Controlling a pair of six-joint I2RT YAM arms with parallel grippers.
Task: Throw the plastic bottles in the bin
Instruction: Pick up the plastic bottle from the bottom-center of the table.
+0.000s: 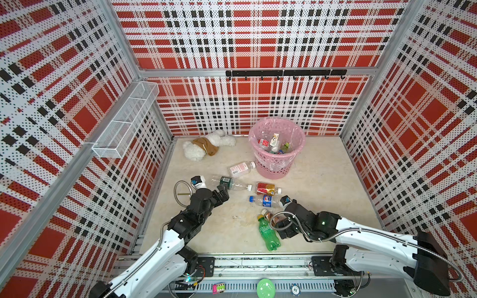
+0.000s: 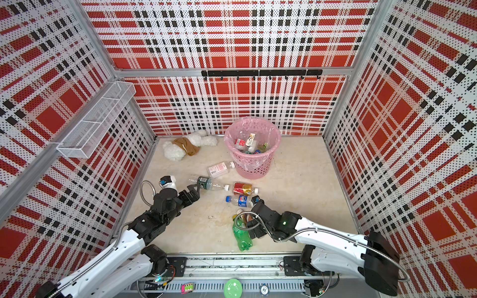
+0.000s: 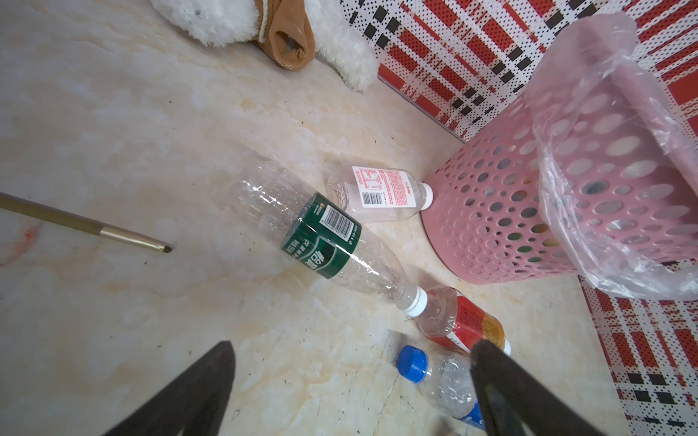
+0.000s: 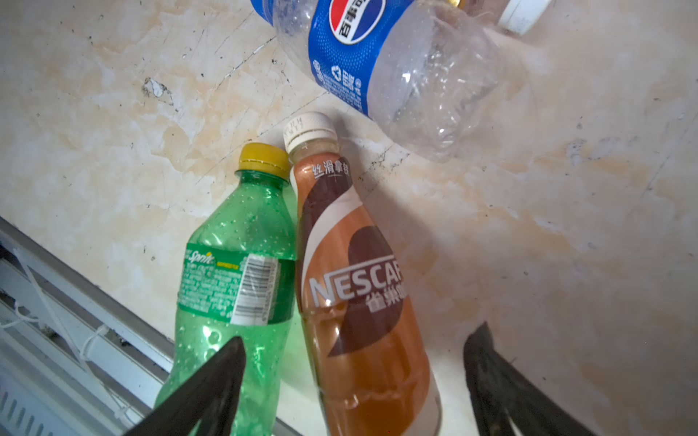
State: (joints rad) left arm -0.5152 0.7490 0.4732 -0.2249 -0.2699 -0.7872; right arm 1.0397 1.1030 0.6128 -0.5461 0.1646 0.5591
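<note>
Between spread jaws of right gripper (image 4: pixel 358 334), brown bottle (image 4: pixel 351 260) lying, seemingly untouched

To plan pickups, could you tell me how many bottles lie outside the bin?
6: pink-label bottle beside the bin; green-label bottle, red-label bottle and blue-label bottle nearer centre; brown bottle and green bottle by the right gripper. None seems hidden.

the floor (image 1: pixel 335 185) toward the right wall is open, right up to the bin (image 1: pixel 275 169). in front of the bin four lying bottles block the way: pink-label bottle (image 1: pixel 240 169), cap at its base, green-label bottle (image 1: pixel 227 182), red-label bottle (image 1: pixel 265 188), blue-label bottle (image 1: pixel 265 201). nearer, green bottle (image 4: pixel 241 264) and brown bottle (image 4: pixel 359 283) lie pressed together.
</note>
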